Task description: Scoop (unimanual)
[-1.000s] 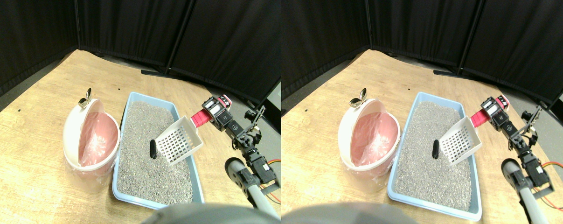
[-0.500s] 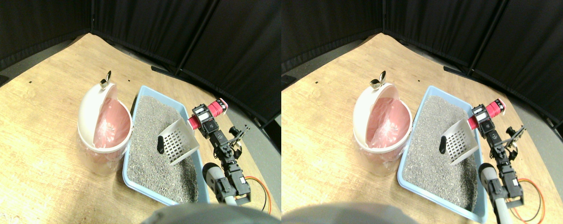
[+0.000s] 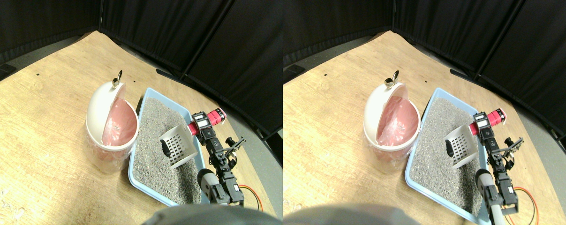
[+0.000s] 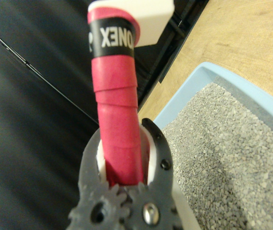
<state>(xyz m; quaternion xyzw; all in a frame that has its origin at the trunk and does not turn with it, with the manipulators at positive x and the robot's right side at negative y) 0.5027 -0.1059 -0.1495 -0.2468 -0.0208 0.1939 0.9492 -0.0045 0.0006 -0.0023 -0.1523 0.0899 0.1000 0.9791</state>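
On the wooden surface (image 3: 34,122) stands a white round bin with a pink liner (image 3: 110,123) (lid tipped up). Just beside it lies the light-blue tray of grey litter (image 3: 147,168). Over the litter, a white slotted plastic scoop (image 3: 178,145) meets a small dark lump (image 3: 165,148). The right end effector (image 3: 203,125) is clamped on the scoop's red-wrapped handle (image 4: 119,120).

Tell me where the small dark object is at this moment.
In the stereo pair view, the dark object lies on the grey litter in the blue tray, at the mouth of the white scoop, right of the bin.
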